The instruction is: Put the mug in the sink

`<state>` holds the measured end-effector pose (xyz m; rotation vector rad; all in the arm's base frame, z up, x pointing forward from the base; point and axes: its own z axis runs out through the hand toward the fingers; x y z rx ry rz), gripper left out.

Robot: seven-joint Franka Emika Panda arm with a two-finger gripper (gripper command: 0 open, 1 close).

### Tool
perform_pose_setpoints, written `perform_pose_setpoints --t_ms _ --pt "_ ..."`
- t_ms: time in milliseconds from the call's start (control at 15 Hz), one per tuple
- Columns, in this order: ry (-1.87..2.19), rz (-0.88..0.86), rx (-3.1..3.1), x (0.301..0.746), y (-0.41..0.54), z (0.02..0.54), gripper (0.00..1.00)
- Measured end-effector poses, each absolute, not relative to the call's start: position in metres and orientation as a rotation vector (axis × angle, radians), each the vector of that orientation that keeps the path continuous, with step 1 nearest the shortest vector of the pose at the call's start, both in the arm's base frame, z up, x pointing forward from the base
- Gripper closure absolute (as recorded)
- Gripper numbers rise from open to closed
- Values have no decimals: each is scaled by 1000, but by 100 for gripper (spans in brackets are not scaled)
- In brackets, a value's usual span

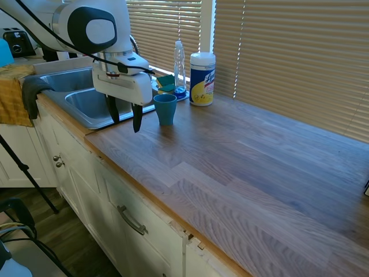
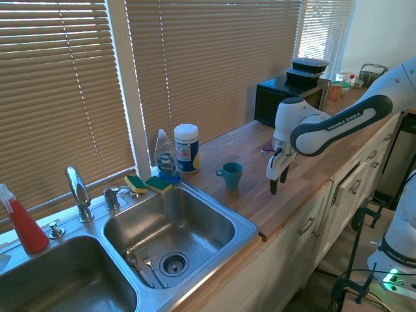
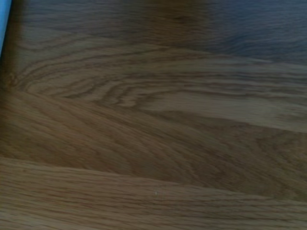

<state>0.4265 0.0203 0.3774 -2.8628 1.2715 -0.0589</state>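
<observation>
While the mug [image 1: 165, 108] stands on the countertop [image 1: 259, 167], gripper [image 1: 125, 118] beside it, fingers apparently spread, empty.

— What do you look like?

— My arm [image 2: 338, 123] is glossy white, built of rounded shells. A dark grey band runs along one link, printed "FRANKA EMIKA" in white letters. Another joint cover is a white oval with a dark grey rim.

— And your hand?

— My gripper [image 1: 125, 118] has a boxy white body under a short silvery collar. Two slim black fingers [image 1: 136, 118] taper from it. A small red mark sits at twelve o'clock on the body.

— Any wiring?

— Black cables loop along my shell.
</observation>
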Motion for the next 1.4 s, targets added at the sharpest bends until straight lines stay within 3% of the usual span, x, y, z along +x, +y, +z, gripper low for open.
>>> perform_pose_setpoints --t_ms 267,733,1067,1400 --pt "1265 -96 -2852 433 21 387 0" --pt "1172 -307 -2810 493 53 458 0" --pt "1213 -361 -2791 563 64 430 0" --pt "1259 -296 -2814 600 69 378 0"
